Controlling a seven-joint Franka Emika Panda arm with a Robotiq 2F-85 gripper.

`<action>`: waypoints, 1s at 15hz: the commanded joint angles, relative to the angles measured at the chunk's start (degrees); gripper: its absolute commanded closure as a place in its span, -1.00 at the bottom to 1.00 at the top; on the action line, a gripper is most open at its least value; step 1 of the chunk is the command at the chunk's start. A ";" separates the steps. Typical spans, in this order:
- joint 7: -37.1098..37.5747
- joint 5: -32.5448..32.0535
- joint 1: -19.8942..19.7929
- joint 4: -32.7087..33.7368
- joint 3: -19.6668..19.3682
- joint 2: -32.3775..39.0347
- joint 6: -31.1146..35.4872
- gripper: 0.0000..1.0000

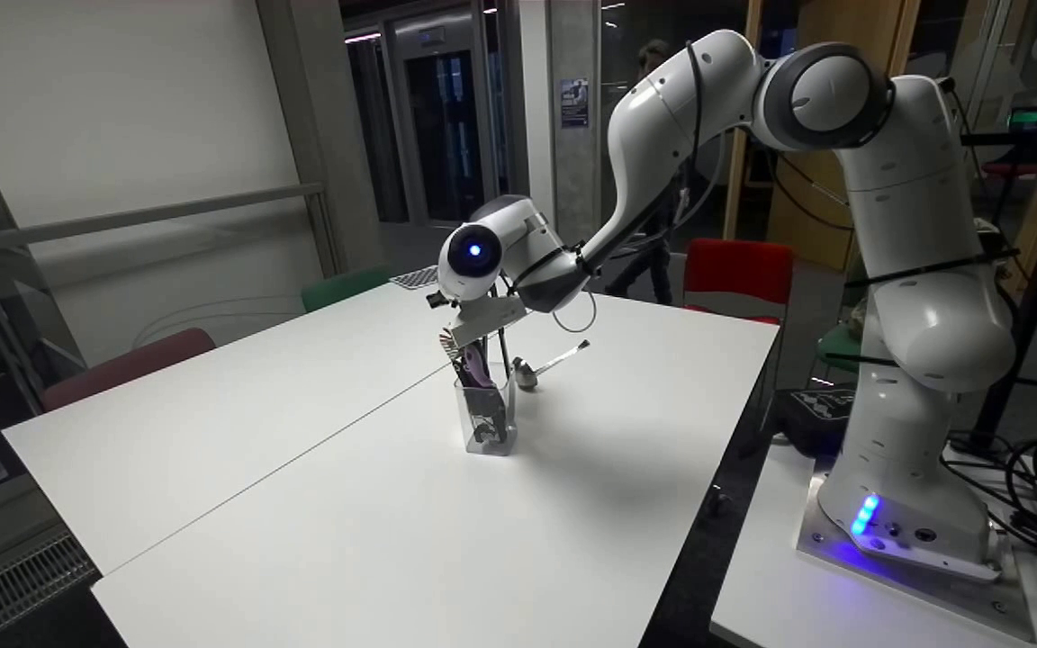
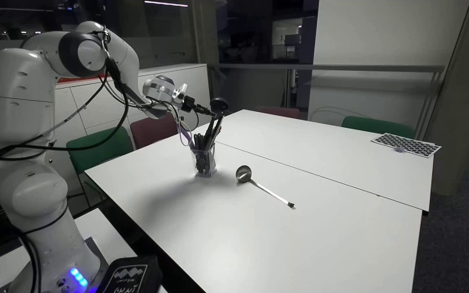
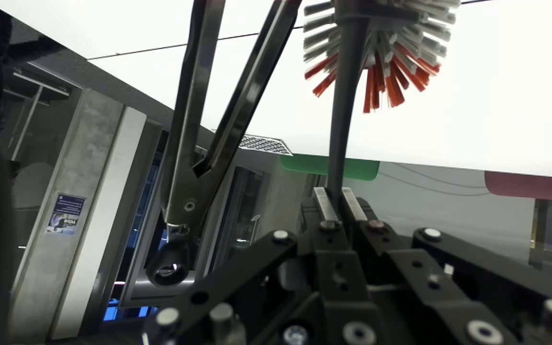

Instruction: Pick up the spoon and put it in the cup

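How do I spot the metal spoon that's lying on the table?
On the white table, find the clear cup packed with utensils. In both exterior views, the spoon lies beside it, round bowl end nearest. Unlike those utensils, it lies outside the cup, its slim handle pale metal.

Tight at cup [image 2: 213, 164], open tbl [image 2: 332, 228] around spoon [image 2: 264, 188].
In an exterior view, spoon ~4 o'clk of cup, gap btwn; utensil handles [image 2: 202, 141] crowd cup mouth. Wrist view obstacles: tongs [image 3: 186, 167] 9–10 o'clk, brush [image 3: 388, 48] 12–1 o'clk of gripper [image 3: 335, 194].
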 commanded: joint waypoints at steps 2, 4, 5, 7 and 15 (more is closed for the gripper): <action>0.27 1.33 -0.19 -0.55 0.00 0.08 1.39 0.97; 0.23 2.17 -0.39 -1.34 0.02 0.20 1.78 0.97; 0.37 2.53 -0.46 -1.65 0.00 0.33 1.92 0.97; 0.39 3.19 -0.49 -1.97 0.00 0.44 2.16 0.97; -0.12 4.03 -0.51 -2.43 -0.12 -0.17 1.63 0.97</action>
